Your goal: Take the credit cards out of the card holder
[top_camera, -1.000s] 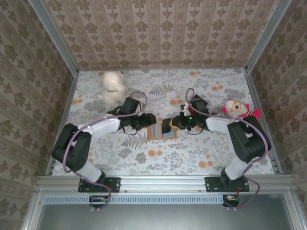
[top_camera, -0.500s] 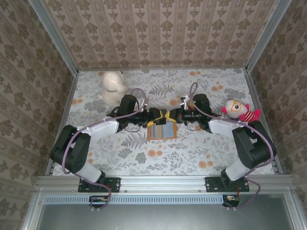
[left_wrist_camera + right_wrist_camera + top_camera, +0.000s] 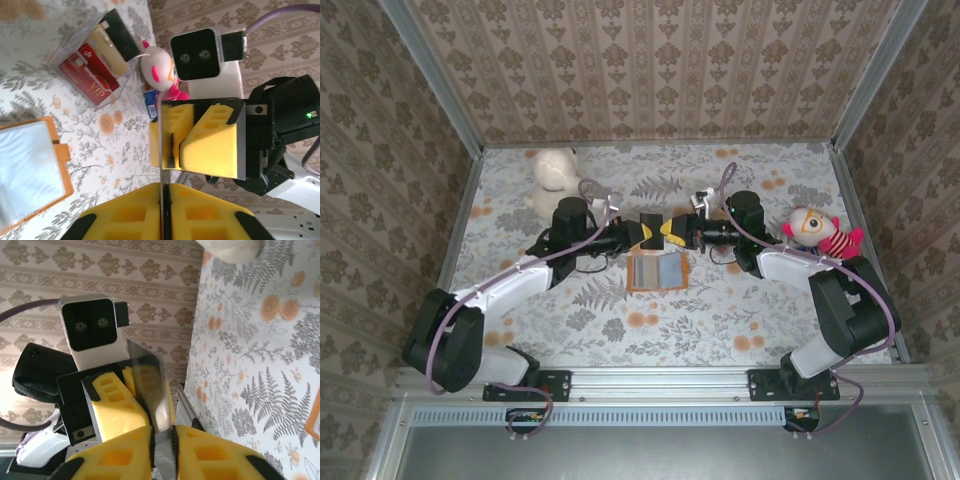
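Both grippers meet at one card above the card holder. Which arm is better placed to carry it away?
Left, probably: the left gripper is shut tight on the card, while the right gripper's hold on it is not clear.

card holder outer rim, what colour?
Orange-tan rim on the card holder, blue-grey page inside; left wrist view shows it best.

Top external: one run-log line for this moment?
credit card: in the air, between both grippers | left gripper: shut on it | right gripper: fingers around it, grip unclear | card holder: open on table
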`<state>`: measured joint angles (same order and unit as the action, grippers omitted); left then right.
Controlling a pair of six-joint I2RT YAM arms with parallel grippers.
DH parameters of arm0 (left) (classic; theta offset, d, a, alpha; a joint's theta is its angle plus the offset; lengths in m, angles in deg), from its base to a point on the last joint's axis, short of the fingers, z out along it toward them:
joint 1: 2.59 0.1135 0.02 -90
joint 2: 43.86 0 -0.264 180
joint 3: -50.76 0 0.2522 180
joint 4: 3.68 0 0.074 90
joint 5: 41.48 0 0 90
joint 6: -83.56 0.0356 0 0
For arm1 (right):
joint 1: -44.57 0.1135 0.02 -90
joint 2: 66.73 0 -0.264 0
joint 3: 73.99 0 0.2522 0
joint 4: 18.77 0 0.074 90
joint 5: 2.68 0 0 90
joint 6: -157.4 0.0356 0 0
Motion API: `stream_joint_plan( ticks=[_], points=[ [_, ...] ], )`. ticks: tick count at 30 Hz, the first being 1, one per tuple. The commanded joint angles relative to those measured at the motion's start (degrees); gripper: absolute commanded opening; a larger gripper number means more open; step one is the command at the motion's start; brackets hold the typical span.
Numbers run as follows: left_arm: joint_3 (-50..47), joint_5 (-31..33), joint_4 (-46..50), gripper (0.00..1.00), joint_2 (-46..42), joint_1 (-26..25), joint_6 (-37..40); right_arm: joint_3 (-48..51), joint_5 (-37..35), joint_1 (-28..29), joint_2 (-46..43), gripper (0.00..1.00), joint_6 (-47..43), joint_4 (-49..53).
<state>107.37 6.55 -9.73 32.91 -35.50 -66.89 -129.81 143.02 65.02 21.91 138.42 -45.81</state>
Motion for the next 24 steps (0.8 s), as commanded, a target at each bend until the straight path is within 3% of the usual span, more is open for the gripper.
stream_joint_plan(
  ticks=[1, 6, 11, 14, 18, 21, 24],
  points=[
    [-0.1, 1.7, -1.8, 0.1, -2.7, -0.9, 0.6, 0.9, -0.7, 1.2, -1.6, 0.24, 4.8, -7.7],
    [0.7, 1.8, -1.4, 0.08, -3.1, -1.5, 0.4, 0.0, -1.8, 2.9, -0.4, 0.25, 6.9, -11.7],
    [0.1, 3.1, 0.5, 0.08, -3.8, -1.5, 0.1, 0.0, -2.5, 2.9, -0.7, 0.12, 5.5, -10.8],
    [-0.8, 4.7, 2.7, 0.18, -4.8, -1.1, -0.6, -0.5, -2.7, 2.3, -1.8, 0.01, 1.1, -5.1],
    [-0.9, 7.4, 8.8, 0.4, -6.3, 0.6, -0.5, -5.7, -6.6, 0.9, -5.7, 0.0, -15.5, 19.3],
    [0.6, 9.2, 18.0, 0.58, -7.4, 2.9, 3.1, -14.2, -15.9, 0.4, -8.5, 0.0, -36.2, 45.0],
    [2.9, 14.3, 30.0, 0.77, -8.6, 5.0, 10.0, -19.5, -25.2, -0.1, -8.6, 0.0, -50.1, 57.1]
  ],
)
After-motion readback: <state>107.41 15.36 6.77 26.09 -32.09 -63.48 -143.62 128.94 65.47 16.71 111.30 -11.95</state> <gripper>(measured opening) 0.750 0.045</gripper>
